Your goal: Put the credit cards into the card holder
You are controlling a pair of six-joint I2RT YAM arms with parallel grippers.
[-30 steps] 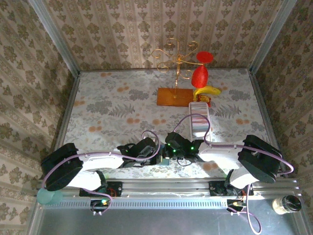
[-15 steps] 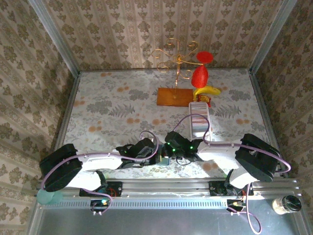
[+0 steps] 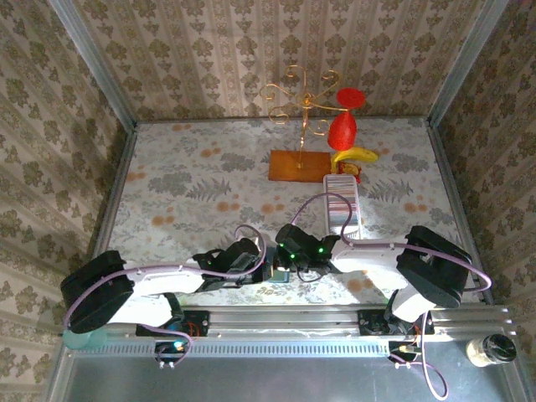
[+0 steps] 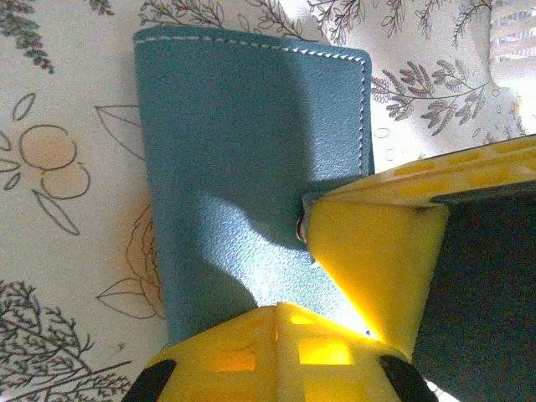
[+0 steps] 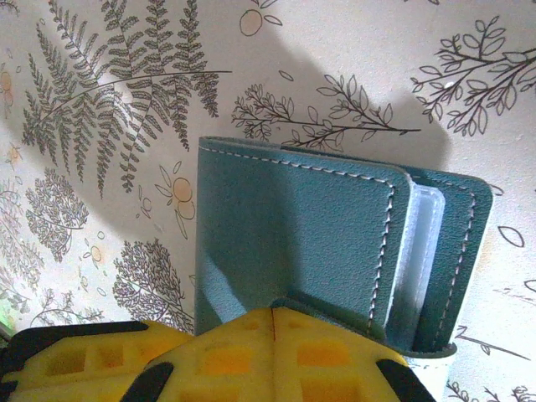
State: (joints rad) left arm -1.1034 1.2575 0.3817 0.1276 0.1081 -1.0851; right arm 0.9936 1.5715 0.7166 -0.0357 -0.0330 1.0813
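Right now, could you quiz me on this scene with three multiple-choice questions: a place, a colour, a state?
1. The card holder lies: A) between the left end effector and the right end effector; B) in a far corner; C) in mid-air.
2. Its cover is: A) red; B) teal; C) white.
3. The right end effector is: A) wide open; B) half open; C) shut.
Answers: A, both meet at it in the top view; B, both wrist views show teal; C, its yellow tips meet without a gap.
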